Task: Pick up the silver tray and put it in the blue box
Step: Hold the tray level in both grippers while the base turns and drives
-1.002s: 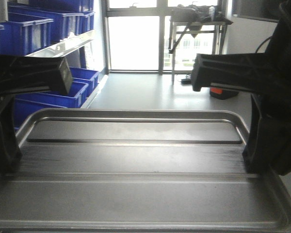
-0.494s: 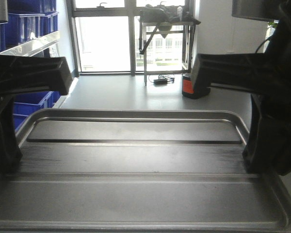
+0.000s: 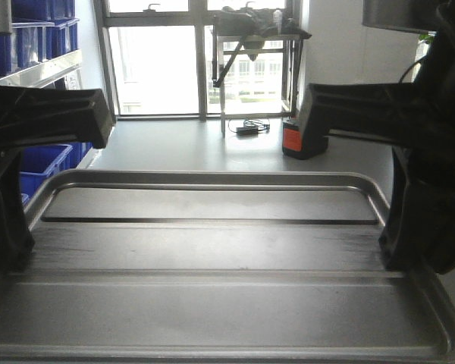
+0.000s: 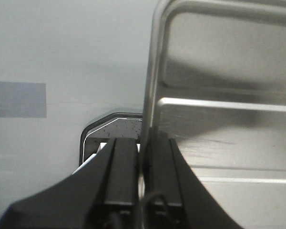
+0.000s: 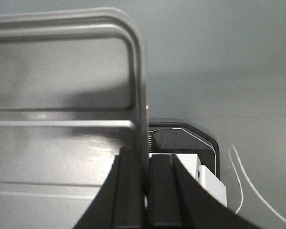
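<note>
Tray (image 3: 212, 258) carried near, low and level; left gripper (image 4: 142, 164) pinching left rim, right gripper (image 5: 147, 179) pinching right rim. Advice: match arm heights, fixed spacing, no twist.

We see the left end effector (image 4: 142, 143) and right end effector (image 5: 146, 161), each matte black with two flat, rectangular, square-tipped fingers (image 4: 125, 164).

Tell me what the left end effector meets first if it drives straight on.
The silver tray: its rim is already clamped in the left end effector and runs on ahead. Past it, likely only floor, though depth is unclear.
</note>
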Controlling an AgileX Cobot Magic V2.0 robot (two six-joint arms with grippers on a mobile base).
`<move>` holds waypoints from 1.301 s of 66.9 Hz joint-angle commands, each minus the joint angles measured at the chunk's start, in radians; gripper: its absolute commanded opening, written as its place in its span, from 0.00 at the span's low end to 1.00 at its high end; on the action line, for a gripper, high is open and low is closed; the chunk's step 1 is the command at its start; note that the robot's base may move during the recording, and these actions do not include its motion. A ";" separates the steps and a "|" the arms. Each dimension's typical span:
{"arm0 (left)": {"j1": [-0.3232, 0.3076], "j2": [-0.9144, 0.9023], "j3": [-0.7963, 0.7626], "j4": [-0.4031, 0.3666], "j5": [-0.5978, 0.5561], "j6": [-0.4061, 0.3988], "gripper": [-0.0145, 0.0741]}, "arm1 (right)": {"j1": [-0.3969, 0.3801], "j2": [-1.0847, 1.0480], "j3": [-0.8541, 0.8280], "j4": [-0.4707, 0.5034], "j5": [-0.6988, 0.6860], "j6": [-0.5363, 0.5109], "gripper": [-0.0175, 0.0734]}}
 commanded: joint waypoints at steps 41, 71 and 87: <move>-0.004 -0.031 -0.026 0.041 0.047 -0.010 0.15 | -0.006 -0.027 -0.021 -0.052 0.027 -0.003 0.25; -0.004 -0.031 -0.026 0.041 0.047 -0.010 0.15 | -0.006 -0.027 -0.021 -0.052 0.027 -0.003 0.25; -0.004 -0.031 -0.026 0.041 0.047 -0.010 0.15 | -0.006 -0.027 -0.021 -0.052 0.027 -0.003 0.25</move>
